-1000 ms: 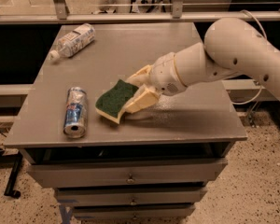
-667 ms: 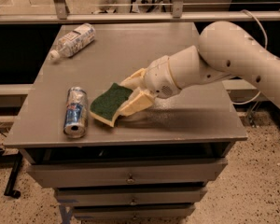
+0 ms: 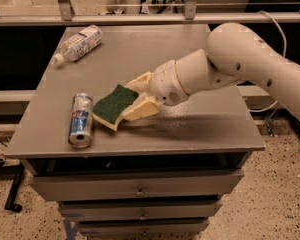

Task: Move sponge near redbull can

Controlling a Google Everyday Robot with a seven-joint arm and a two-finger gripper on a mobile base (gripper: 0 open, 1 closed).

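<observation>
Just right of the can [image 3: 81, 120], the gripper [image 3: 137, 96] has slid left since a second ago, its fingers [image 3: 142, 109] opening to release the sponge [image 3: 112, 105]. That sponge, tilted, is now just beside the can.

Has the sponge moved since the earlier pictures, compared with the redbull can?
Yes. The sponge, being released by the tool above the table's middle, has shifted left, closer to the redbull can, which has stayed in place.
</observation>
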